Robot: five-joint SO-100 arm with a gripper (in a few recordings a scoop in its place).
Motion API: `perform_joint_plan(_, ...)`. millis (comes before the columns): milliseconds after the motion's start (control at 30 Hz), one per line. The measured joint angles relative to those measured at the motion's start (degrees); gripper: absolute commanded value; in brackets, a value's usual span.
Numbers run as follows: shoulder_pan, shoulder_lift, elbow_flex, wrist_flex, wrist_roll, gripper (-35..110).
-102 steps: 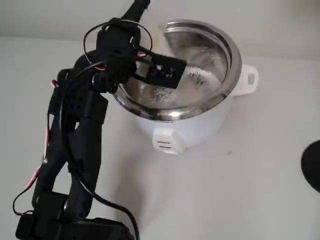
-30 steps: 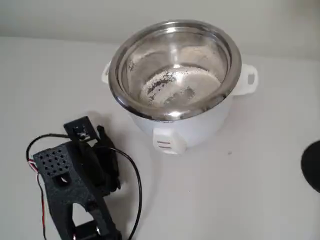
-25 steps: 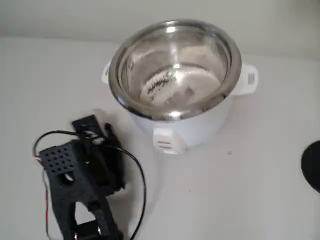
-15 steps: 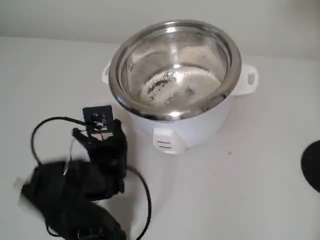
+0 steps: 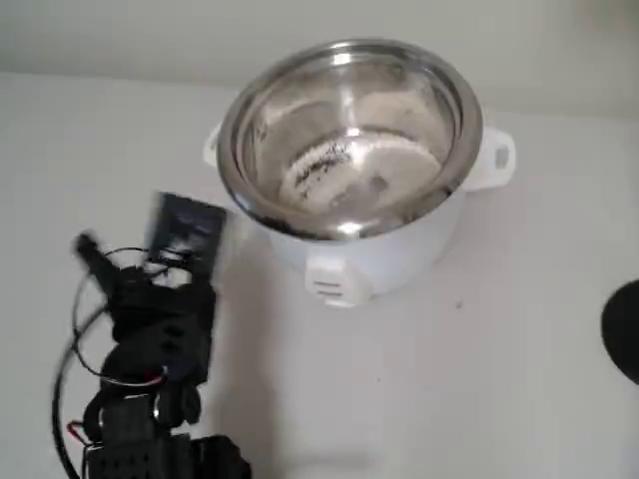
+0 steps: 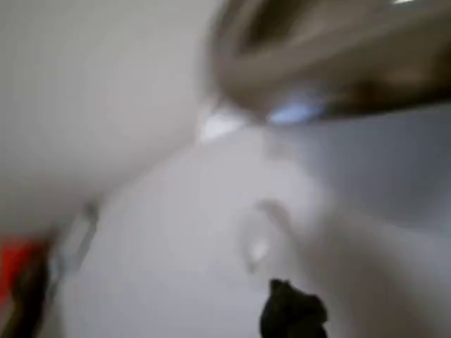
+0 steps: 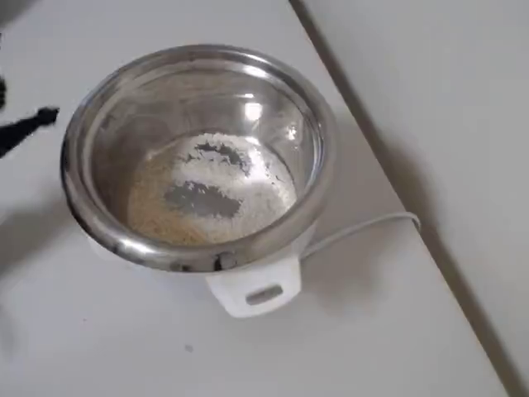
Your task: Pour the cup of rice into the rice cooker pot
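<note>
Fine white rice (image 7: 211, 186) is lying in the large shiny steel pot (image 5: 349, 140), so the blurred black arm (image 5: 150, 329), jaws' state unclear, should be retreating clear of the rim.

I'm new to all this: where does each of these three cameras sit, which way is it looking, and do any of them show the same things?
Fixed view: raised beside the table, angled down at the shiny round steel rice cooker pot; the black arm shows upper left, blurred.
Wrist view: riding on the arm, low, facing the cooker's white body; badly blurred, with a dark bit of the arm at the bottom edge.
Overhead view: straight above, looking into the pot.
Shared: the fixed and overhead views both show white rice in the pot.
</note>
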Motion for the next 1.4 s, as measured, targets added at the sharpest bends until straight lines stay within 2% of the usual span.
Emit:
perform_joint_plan(67,3.0,1.3,-5.7,11.6,4.4,47)
perform_joint_plan(133,6.0,1.5,-9.4,21.4,7.5,17)
perform_joint_plan(167,7.2,1.7,-10.3,25.0,8.2,13)
perform_joint_plan(267,10.6,1.8,-12.0,33.4,9.9,6)
perform_joint_plan(400,19.2,1.8,-11.8,37.9,13.1,4)
perform_joint_plan(667,25.3,1.8,-4.0,39.0,26.2,0)
perform_joint_plan(933,24.6,1.8,7.7,33.1,32.9,0)
perform_joint_plan(1400,27.2,1.8,9.1,32.8,35.5,0)
